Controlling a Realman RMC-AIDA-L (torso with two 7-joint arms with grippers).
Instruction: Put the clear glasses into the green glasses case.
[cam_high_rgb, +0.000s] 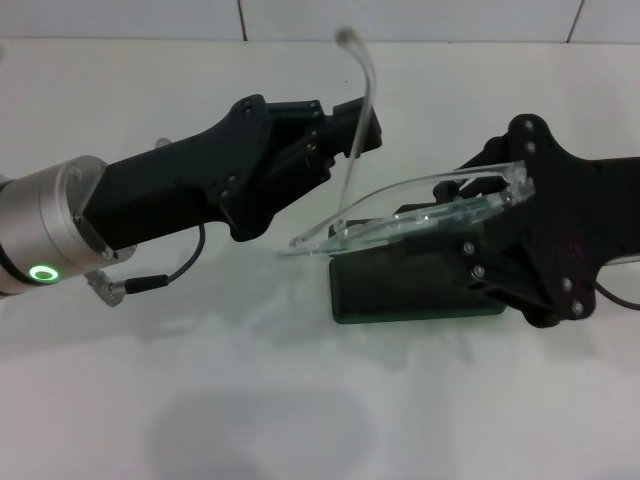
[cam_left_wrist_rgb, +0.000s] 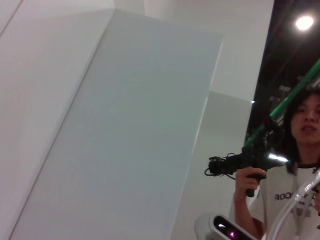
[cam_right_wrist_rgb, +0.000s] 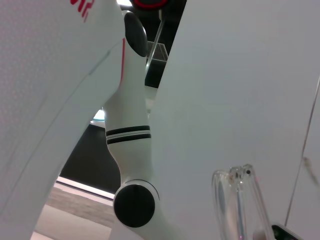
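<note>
Clear plastic, the clear glasses hang at centre frame just above the green glasses case. The right gripper clamps one end; the left gripper pinches the raised arm, apparently folding it.

Colourless, see-through clear glasses are showing a faint green tint along the lens edge. Beneath them, at about 4 o'clock in the head view, a dark green glasses case is lying on a plain white table. Both the left gripper and the right gripper are matte black. A small green ring light is glowing on the silver left arm at 9 o'clock.
</note>
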